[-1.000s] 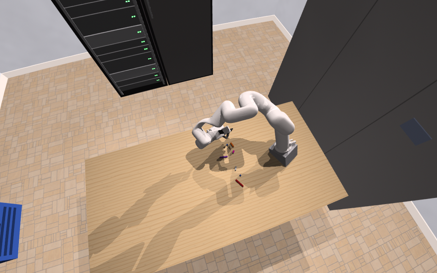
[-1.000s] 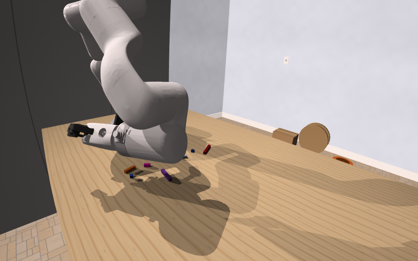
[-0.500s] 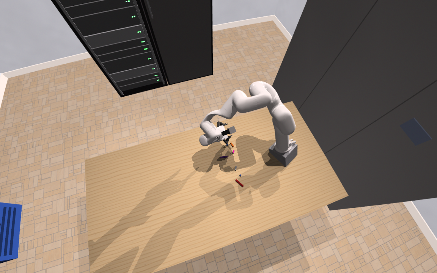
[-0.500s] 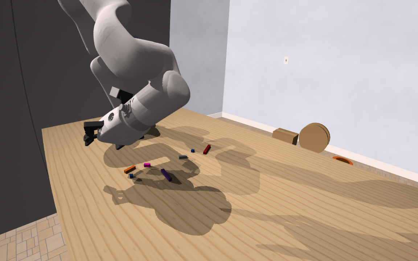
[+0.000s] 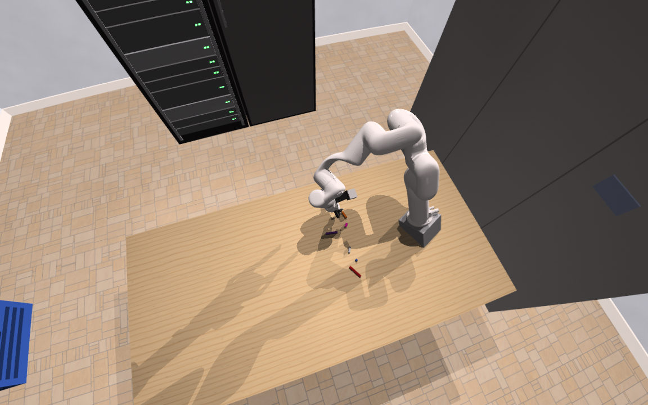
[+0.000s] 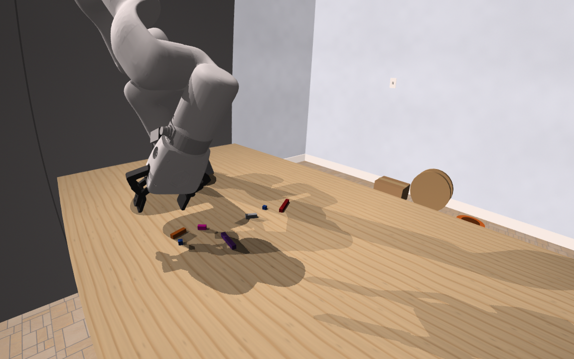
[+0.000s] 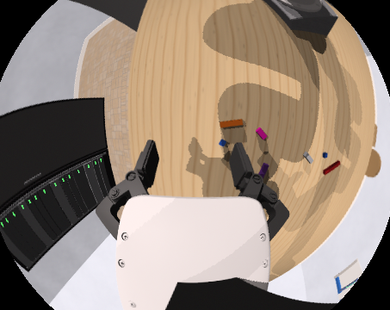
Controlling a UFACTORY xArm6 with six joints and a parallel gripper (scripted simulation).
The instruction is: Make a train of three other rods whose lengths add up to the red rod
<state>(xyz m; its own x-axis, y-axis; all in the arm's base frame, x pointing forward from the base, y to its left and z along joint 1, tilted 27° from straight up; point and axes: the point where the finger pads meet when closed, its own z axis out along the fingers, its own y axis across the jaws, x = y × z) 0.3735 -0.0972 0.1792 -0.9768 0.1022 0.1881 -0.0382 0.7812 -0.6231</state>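
My gripper [image 6: 161, 209] [image 7: 195, 150] is open and empty, tilted above the table. The orange rod [image 5: 343, 214] [image 6: 178, 233] [image 7: 232, 123] lies near one blue rod [image 6: 180, 242] [image 7: 222, 142], apart from it. The magenta rod [image 5: 346, 225] [image 6: 202, 227] [image 7: 261, 133] lies between the orange rod and the purple rod [image 5: 331, 233] [image 6: 228, 240] [image 7: 263, 169], which a finger partly hides in the wrist view. The grey rod [image 5: 349, 250] [image 6: 251, 216] [image 7: 307, 157], another blue rod [image 5: 356, 260] [image 6: 264, 207] [image 7: 325, 155] and the red rod [image 5: 355, 271] [image 6: 284, 205] [image 7: 331, 167] lie farther off, apart.
The wooden table [image 5: 175, 282] [image 6: 137, 303] [image 7: 173, 86] carries the rods and the arm's base [image 5: 421, 229]. A server rack [image 5: 185, 65] stands beyond one long edge and a tall dark cabinet [image 5: 543, 151] beyond the base end. Arm shadows cover several rods.
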